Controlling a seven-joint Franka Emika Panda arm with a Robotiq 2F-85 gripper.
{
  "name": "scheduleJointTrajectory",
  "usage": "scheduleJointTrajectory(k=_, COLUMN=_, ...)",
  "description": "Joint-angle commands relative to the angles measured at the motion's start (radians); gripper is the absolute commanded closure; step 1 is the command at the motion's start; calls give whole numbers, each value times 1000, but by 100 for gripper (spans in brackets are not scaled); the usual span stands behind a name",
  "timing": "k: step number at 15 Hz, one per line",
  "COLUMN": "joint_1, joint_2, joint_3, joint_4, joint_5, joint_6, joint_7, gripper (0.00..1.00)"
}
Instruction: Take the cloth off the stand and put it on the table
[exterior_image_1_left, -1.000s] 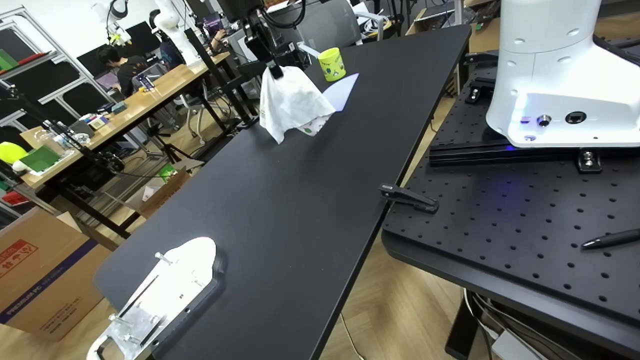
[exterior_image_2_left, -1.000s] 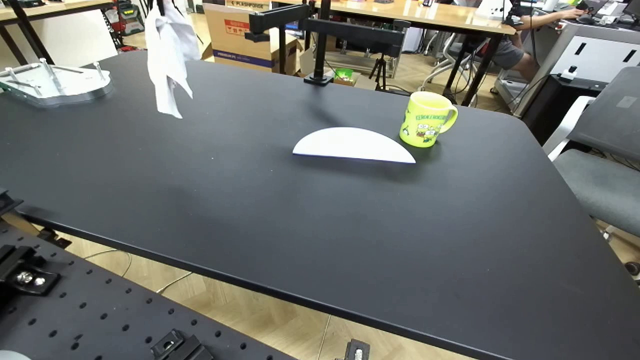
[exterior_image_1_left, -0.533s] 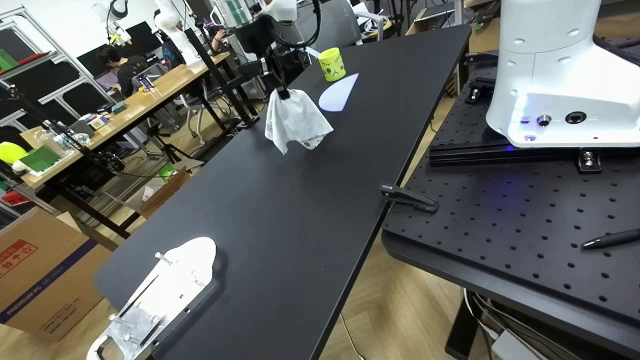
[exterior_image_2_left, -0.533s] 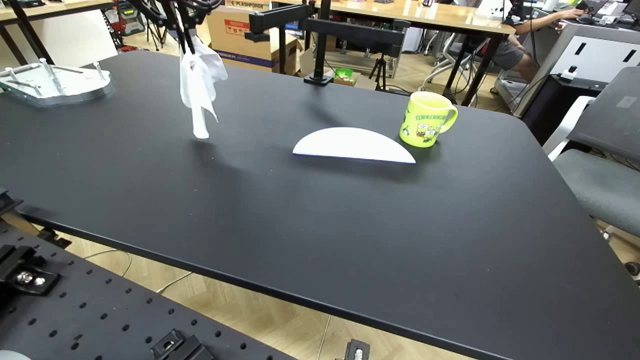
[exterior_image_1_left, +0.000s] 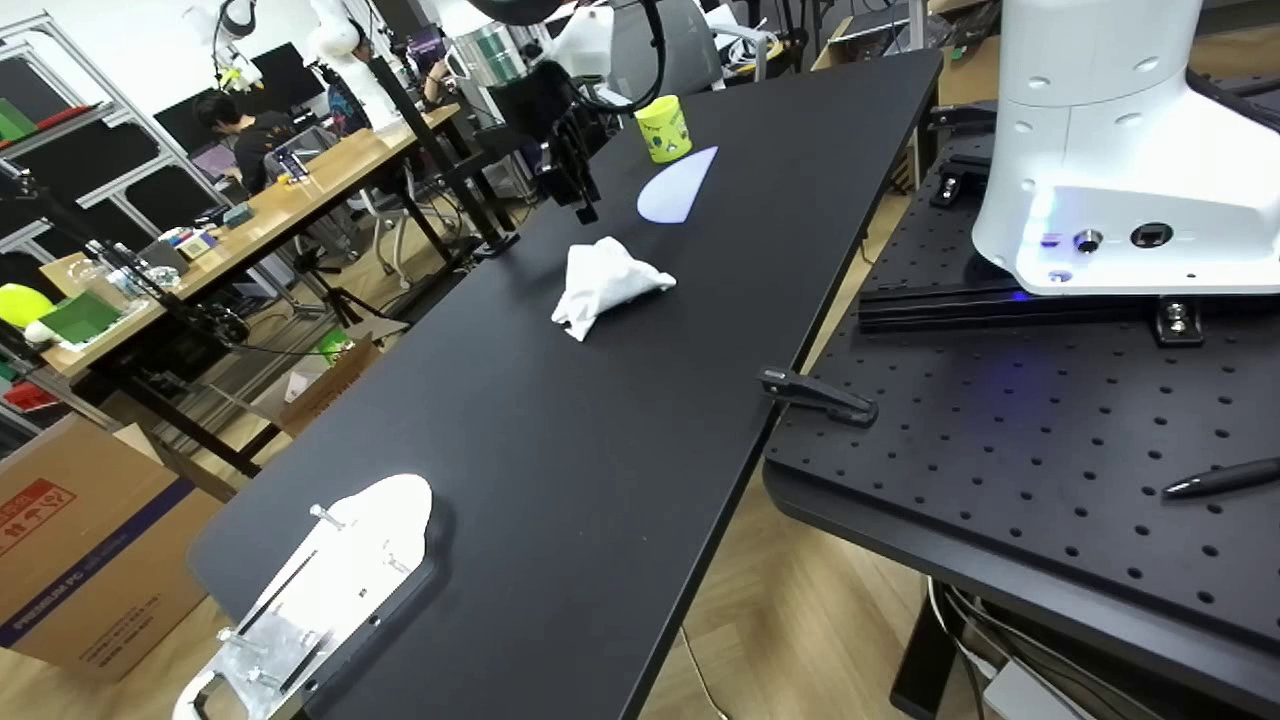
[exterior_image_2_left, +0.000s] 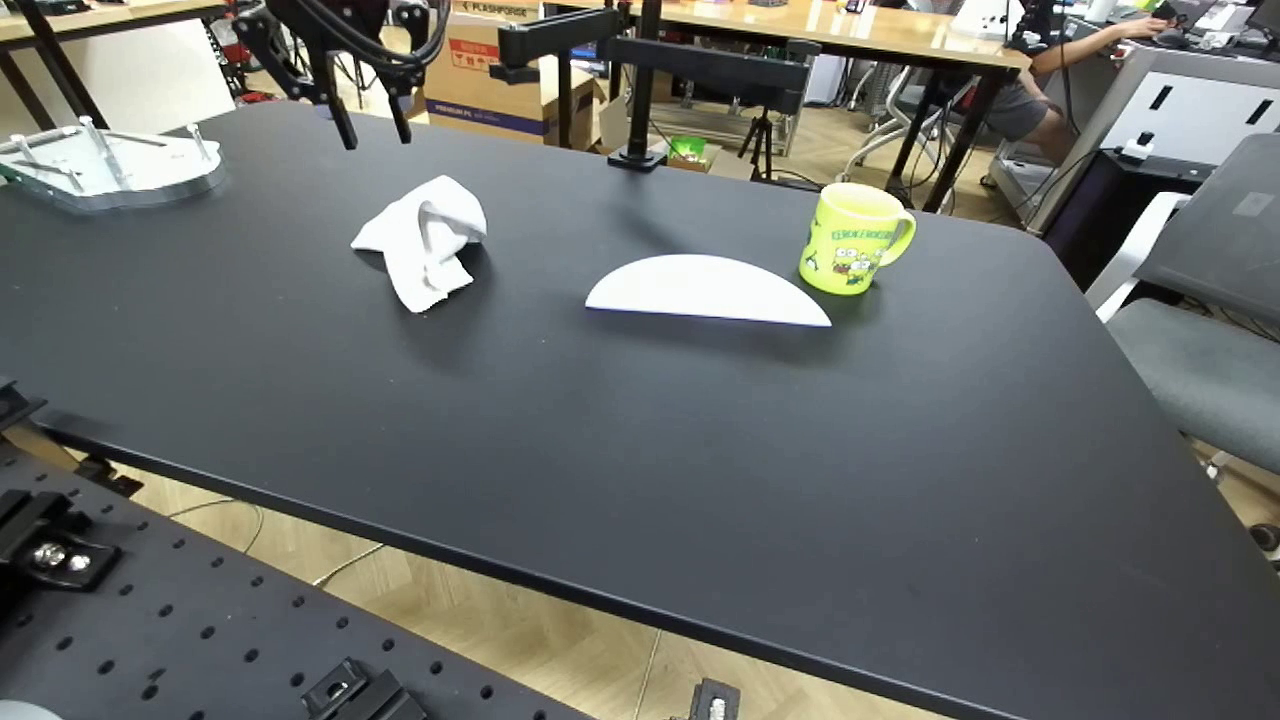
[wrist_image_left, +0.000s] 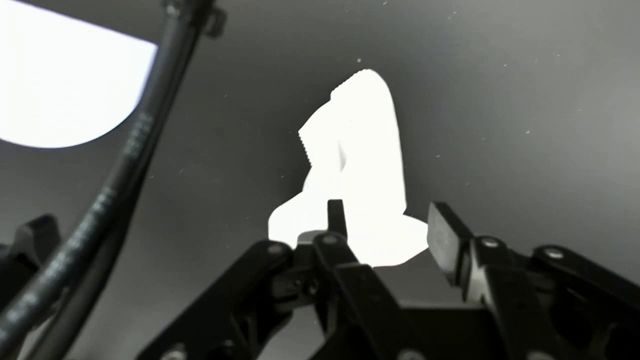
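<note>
The white cloth (exterior_image_1_left: 605, 285) lies crumpled on the black table (exterior_image_1_left: 500, 420), and it shows folded over itself in an exterior view (exterior_image_2_left: 425, 240). My gripper (exterior_image_2_left: 376, 138) is open and empty above the table, its fingertips apart from the cloth. In the wrist view the cloth (wrist_image_left: 370, 150) lies below and ahead of the open fingers (wrist_image_left: 387, 210), and the left finger covers part of it. A black post with a horizontal arm (exterior_image_2_left: 640, 100) stands at the far table edge with no cloth on it; I cannot tell if it is the stand meant.
A white half-round piece (exterior_image_2_left: 705, 288) and a yellow-green mug (exterior_image_2_left: 850, 240) are on the table beside the cloth. A white plate with metal pegs (exterior_image_1_left: 330, 590) lies at one table end. A black clamp (exterior_image_1_left: 818, 395) sits at the table edge near the robot's base.
My gripper came down over the table with the hanging cloth, then opened and let it go. The cloth has dropped from the fingers and now lies on the table.
</note>
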Motion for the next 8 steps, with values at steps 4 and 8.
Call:
scheduleJointTrajectory(k=4, joint_1=6, joint_2=-95, joint_3=19, joint_4=56, joint_5=283, joint_6=-393, joint_7=-98, gripper=2)
scheduleJointTrajectory(k=8, joint_1=-1, joint_2=-154, joint_3=4, joint_4=82, joint_5=322, joint_6=-548, joint_7=-57, gripper=0)
